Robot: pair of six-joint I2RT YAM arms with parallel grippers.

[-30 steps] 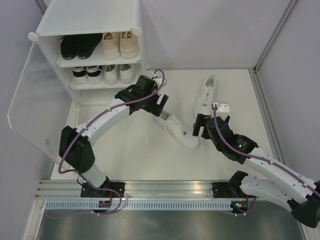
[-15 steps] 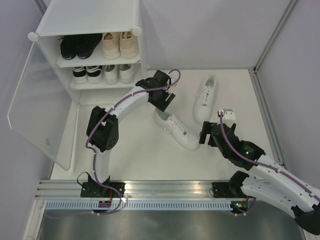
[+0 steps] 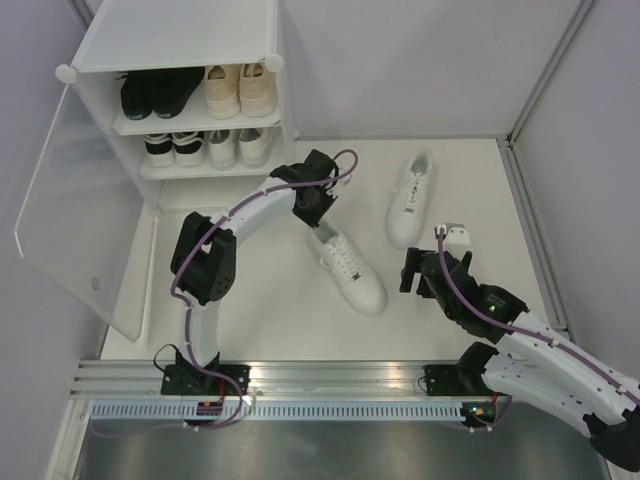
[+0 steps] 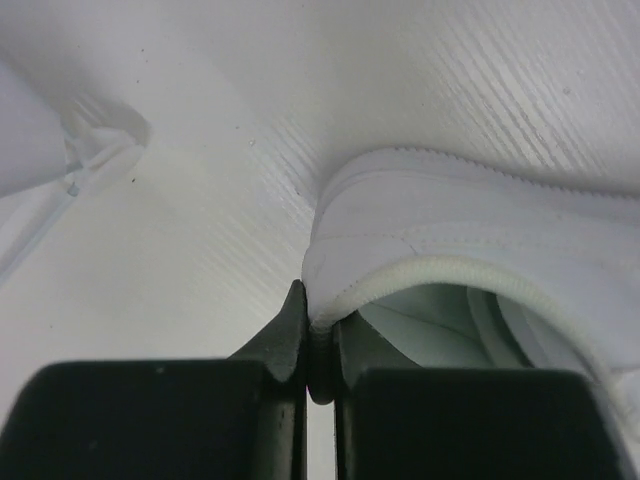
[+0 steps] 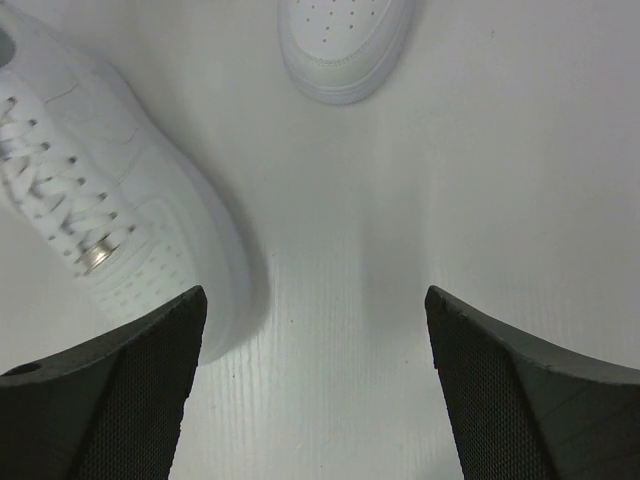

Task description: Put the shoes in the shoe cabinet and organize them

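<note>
Top external view takes in the whole layout. The shoe cabinet (image 3: pixel 175 40) stands at the far left corner of the surface (image 3: pixel 260 310), with its door panel (image 3: pixel 70 210) swung open on the left. One shelf holds a black pair (image 3: pixel 158 92) with a beige pair (image 3: pixel 240 90) to its right. The shelf below holds a black-and-white pair (image 3: pixel 172 148) and a white pair (image 3: pixel 238 147).

Two shoes lie out on the surface. A laced white sneaker (image 3: pixel 352 270) lies aslant, and a second white sneaker (image 3: pixel 411 198) sits farther back and to the right, apart from it. The left gripper (image 3: pixel 316 218) comes down at the heel end of the laced white sneaker, but from above the wrist hides the grip itself.

Left wrist view settles that. The jaws are pinched on the padded heel collar (image 4: pixel 400 275), one finger outside the heel and the other inside the opening.

The right gripper (image 3: pixel 410 270) hovers just right of that sneaker's toe. Right wrist view shows its jaws spread wide with only bare surface between them. The laced toe lies at the left of that view and the second white sneaker's toe at the top edge.
</note>
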